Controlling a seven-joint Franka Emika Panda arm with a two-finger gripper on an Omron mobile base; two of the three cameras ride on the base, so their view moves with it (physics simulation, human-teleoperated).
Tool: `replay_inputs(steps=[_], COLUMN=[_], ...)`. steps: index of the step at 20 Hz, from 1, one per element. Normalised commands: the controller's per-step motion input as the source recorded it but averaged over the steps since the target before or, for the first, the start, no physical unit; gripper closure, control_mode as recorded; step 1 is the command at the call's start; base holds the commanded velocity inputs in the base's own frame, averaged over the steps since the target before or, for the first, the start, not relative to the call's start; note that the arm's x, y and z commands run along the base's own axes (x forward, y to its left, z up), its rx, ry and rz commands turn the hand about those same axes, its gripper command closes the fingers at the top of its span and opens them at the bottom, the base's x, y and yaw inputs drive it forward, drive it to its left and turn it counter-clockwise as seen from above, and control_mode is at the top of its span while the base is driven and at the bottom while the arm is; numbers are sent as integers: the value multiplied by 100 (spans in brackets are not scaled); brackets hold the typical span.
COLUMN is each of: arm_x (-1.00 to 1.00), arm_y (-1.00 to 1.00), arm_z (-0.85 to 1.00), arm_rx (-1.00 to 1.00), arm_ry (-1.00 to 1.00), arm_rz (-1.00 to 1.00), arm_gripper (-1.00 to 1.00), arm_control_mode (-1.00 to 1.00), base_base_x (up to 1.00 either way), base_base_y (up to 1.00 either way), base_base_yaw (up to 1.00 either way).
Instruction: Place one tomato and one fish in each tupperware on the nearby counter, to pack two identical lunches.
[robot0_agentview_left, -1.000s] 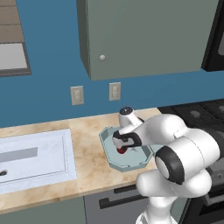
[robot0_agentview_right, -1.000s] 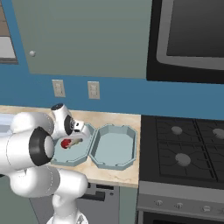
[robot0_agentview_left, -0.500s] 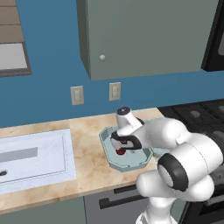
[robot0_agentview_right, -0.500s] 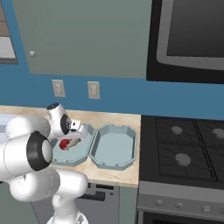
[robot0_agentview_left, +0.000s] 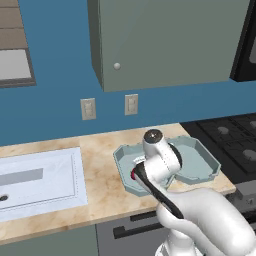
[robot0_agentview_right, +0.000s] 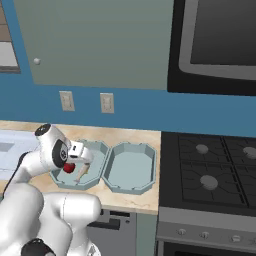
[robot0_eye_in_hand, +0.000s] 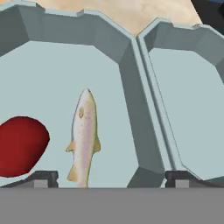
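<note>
Hand (robot0_eye_in_hand: 108, 177) hangs released over the left tupperware (robot0_eye_in_hand: 39, 70), its two dark fingertips (robot0_eye_in_hand: 42, 177) spread wide with nothing between them. Just below, one fish (robot0_eye_in_hand: 83, 135) lies free on that container's floor, and one tomato (robot0_eye_in_hand: 19, 145) sits beside it, apart from it. The second tupperware (robot0_agentview_right: 131, 167) has a bare floor and sits rim to rim with the first. Both rest on the counter (robot0_agentview_left: 102, 192), near its front edge, between the sink (robot0_agentview_left: 37, 182) and the stove (robot0_agentview_right: 210, 172).
</note>
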Motion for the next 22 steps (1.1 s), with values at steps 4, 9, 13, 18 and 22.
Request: replay_inputs(steps=[4,9,13,18,22], arm_x=[-68,-92,-100,-100,-100], arm_y=[-52,-66,-43,-10,1], arm_z=[100,100,89,41,7], arm_rx=[0,2,4,3,0], arm_ry=[-11,-8,-7,-12,-20], arm_rz=[0,0,0,3,11], arm_gripper=[-100,-100,-100,-100,-100], arm_control_mode=[-100,-100,-100,-100,-100], base_base_x=[0,0,0,0,0], base_base_y=[0,0,0,0,0], base_base_yaw=[0,0,0,0,0])
